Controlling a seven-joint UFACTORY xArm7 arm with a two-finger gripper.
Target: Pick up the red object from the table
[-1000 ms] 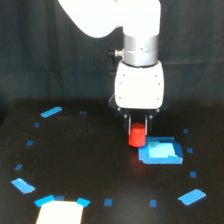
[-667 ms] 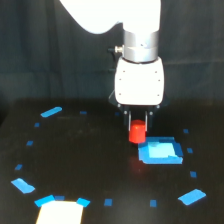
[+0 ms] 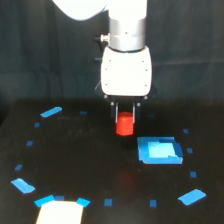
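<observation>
The red object [image 3: 125, 127] is a small stubby red-orange cylinder held between the two dark fingers of my gripper [image 3: 125, 120], which is shut on it below the white wrist housing. It hangs a little above the black table [image 3: 75, 160], and a faint red reflection shows on the surface beneath it. The cylinder's top is visible between the fingers.
A flat light-blue square block [image 3: 159, 150] lies just to the exterior view's right of the cylinder, lower in the frame. Blue tape strips [image 3: 51, 111] and small marks ring the table. A white sheet [image 3: 60, 214] sits at the bottom left edge.
The gripper with the red object has moved up and toward the exterior view's left, away from the blue block. The block has stayed in place.
</observation>
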